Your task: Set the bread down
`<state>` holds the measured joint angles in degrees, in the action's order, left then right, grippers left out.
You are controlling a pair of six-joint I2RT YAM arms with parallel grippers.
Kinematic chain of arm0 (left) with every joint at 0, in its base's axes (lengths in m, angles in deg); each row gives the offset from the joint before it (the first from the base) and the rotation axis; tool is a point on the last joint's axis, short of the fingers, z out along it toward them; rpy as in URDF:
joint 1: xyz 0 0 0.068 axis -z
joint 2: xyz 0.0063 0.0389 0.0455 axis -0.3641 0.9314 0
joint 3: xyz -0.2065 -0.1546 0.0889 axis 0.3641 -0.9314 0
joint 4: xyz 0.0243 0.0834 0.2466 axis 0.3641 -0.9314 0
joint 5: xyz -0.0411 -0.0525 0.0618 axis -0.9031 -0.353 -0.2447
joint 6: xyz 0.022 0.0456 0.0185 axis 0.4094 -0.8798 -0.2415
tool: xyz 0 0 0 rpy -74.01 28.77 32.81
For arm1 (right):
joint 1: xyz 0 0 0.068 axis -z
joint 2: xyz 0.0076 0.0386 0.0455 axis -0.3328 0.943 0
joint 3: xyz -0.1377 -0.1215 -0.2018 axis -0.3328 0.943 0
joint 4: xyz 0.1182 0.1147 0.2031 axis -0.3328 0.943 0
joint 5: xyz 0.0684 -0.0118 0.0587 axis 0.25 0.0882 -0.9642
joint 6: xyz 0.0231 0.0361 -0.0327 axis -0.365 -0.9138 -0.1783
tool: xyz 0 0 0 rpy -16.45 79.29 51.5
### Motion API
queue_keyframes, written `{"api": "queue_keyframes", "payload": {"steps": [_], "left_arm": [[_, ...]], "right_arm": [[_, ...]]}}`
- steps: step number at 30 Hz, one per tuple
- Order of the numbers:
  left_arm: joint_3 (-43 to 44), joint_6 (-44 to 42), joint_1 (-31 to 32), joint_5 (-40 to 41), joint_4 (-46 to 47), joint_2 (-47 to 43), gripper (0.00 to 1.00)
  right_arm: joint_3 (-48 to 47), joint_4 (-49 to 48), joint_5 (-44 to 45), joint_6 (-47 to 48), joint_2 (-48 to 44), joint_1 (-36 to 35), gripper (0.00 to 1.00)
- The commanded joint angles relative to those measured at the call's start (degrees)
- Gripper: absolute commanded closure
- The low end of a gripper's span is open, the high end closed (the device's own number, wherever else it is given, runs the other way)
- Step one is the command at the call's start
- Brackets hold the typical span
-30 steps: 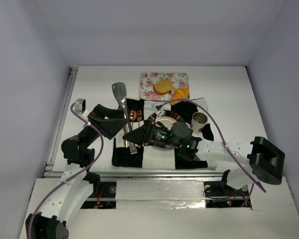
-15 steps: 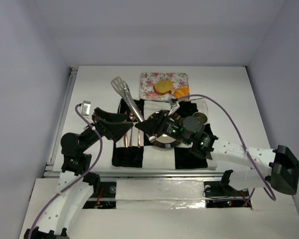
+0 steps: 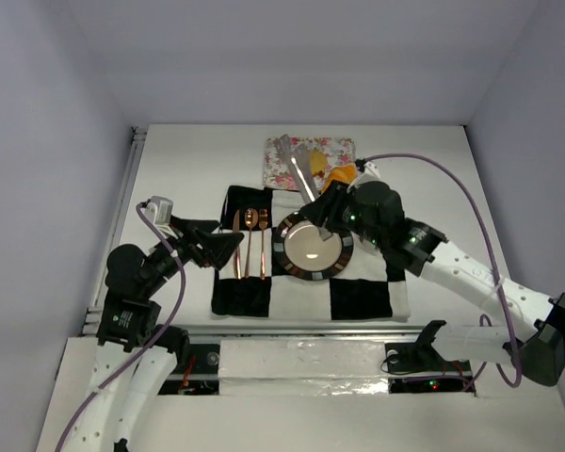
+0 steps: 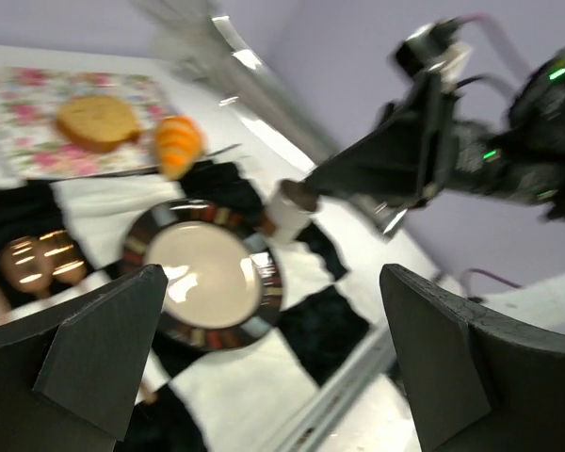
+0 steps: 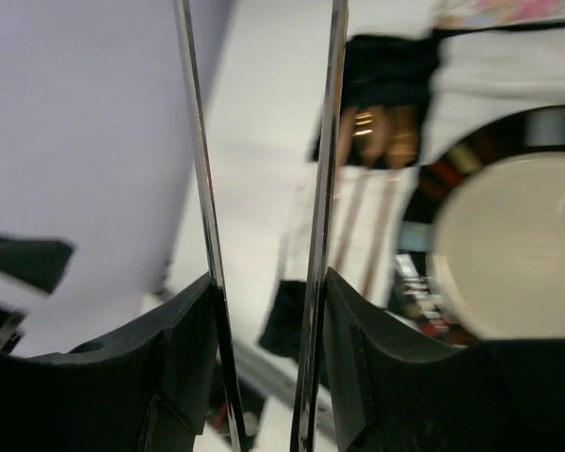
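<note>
Upper centre: a white mat (image 3: pixel 339 149) with pink flowers, an orange-golden croissant (image 4: pixel 177 143), a tan slice (image 4: pixel 97 121) with darker crust. Centre: black-and-white checked cloth (image 3: pixel 358 294), cream plate (image 3: pixel 284 247) with dark striped rim, copper cutlery (image 3: pixel 250 240), silver tongs (image 3: pixel 299 171).

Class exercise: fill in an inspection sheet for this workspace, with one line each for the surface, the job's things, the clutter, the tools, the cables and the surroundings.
Surface: white table, with a checked placemat in the middle.
Job's things: croissant and round slice both lie on the floral mat at the far side.
Clutter: plate bare; copper cutlery to its left; cup beside it.
Tools: left tool open and empty; right tool shut on tongs that reach over the floral mat.
Cables: left cable and right cable, both purple, loop along their arms.
Surroundings: plain pale walls; metal rails, a foil-like strip and electronics at the table's edges.
</note>
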<state>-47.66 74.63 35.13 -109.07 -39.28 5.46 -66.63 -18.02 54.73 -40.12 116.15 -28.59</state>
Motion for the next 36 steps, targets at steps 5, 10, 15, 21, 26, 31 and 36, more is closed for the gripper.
{"api": "queue_keyframes", "payload": {"steps": [5, 10, 15, 21, 26, 31, 36], "left_arm": [[-2.1, -8.0, 0.0, 8.4, -8.2, -5.1, 0.01], [-3.4, -7.9, 0.0, 8.6, -7.3, -7.7, 0.01], [-3.7, -7.7, 2.5, 11.3, -7.5, -10.5, 0.01], [-3.7, -7.6, 3.7, 12.3, -7.7, -12.0, 0.01], [-3.8, -7.5, 4.2, 12.9, -7.8, -12.9, 0.01], [-3.8, -7.4, 4.2, 12.8, -7.7, -12.8, 0.01], [-3.9, -7.4, 4.2, 12.8, -7.6, -12.8, 0.01]], "right_arm": [[-11.3, 27.9, 8.0, 9.7, 4.5, 7.6, 0.5], [-15.2, 35.3, 10.1, 11.3, 9.5, 11.9, 0.5], [-14.7, 36.0, 7.4, 11.0, 13.2, 15.8, 0.5], [-17.0, 36.7, 7.3, 10.8, 16.2, 17.7, 0.5], [-19.6, 36.1, 5.9, 11.0, 18.9, 19.7, 0.49], [-21.1, 34.6, 4.4, 11.0, 20.0, 22.3, 0.48], [-22.0, 32.4, 1.2, 11.8, 22.8, 22.9, 0.48]]}}
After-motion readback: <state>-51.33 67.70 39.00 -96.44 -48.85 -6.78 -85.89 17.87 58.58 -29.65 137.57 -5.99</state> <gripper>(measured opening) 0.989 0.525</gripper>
